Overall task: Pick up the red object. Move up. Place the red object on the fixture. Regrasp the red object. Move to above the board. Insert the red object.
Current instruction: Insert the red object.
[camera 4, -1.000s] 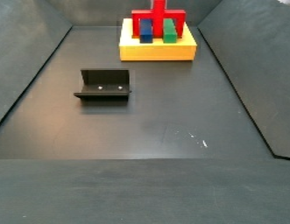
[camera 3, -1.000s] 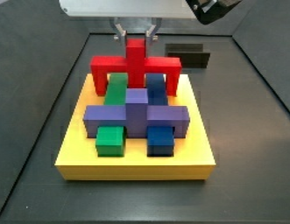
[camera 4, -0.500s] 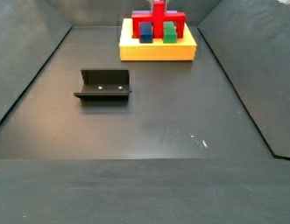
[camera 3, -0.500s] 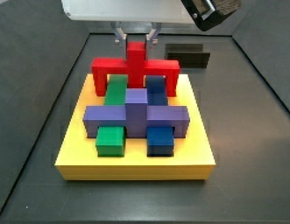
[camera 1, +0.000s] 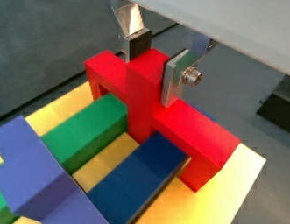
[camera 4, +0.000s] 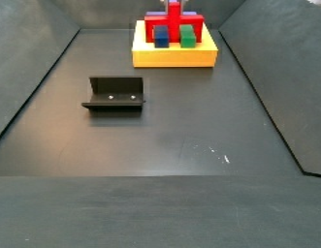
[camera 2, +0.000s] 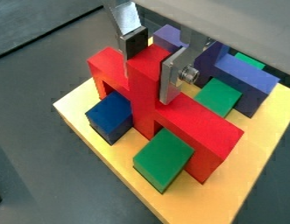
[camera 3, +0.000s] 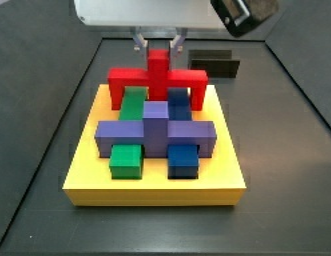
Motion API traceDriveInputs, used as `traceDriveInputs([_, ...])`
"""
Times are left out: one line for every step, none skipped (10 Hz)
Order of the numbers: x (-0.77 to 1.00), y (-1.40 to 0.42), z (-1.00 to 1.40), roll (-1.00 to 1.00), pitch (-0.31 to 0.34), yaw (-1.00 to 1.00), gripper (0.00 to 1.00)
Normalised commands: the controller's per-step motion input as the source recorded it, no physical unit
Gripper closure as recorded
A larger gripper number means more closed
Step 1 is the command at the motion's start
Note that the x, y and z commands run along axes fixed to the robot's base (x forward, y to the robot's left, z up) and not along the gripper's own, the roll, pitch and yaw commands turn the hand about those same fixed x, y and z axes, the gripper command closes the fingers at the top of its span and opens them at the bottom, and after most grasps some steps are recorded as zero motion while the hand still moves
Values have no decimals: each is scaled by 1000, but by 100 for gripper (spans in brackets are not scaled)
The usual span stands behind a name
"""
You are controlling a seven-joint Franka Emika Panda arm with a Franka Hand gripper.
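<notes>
Sinking into its seat since a second ago: red object (camera 3: 157, 78), a cross-shaped block with legs, now lower over the yellow board (camera 3: 154, 185) than in the earlier side pictures, its crossbar nearer the pieces beneath.

Item 1, red object. Stands upright at the far end of the board, straddling the green bar (camera 1: 79, 138) and the blue bar (camera 1: 145, 178), which run under its arch side by side. Both wrist views show its legs reaching down to the yellow surface; whether they are fully bottomed cannot be told.

Item 2, gripper (camera 1: 157, 58). Directly above the board's far end, its silver plates clamped on the upright stem of the red object, one plate on each side; fingers (camera 2: 172, 77) pressed flat against the stem. No release visible.

Item 3, purple cross-shaped block (camera 3: 156, 132). Seated mid-board, near the red object but apart from it, covering the same green and blue bars.

Item 4, fixture (camera 4: 114, 94). Bare, on the dark floor well away from the board.

Assessment: the descent suggests insertion is in its closing phase; pick-up, fixture placement and regrasp appear done. Remaining, by judgement: press home, then open the fingers and withdraw upward.
</notes>
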Motion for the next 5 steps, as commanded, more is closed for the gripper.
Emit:
traceDriveInputs([397,-97,-231,217,56,-223,100])
traceDriveInputs([0,0,-329,117,0,-100,100])
traceDriveInputs([-229,60,-574,0,-120,0,100])
traceDriveInputs([-217,149,-620,-74,-167,23,100])
traceDriveInputs([-123,157,-566,-176,-141,34,100])
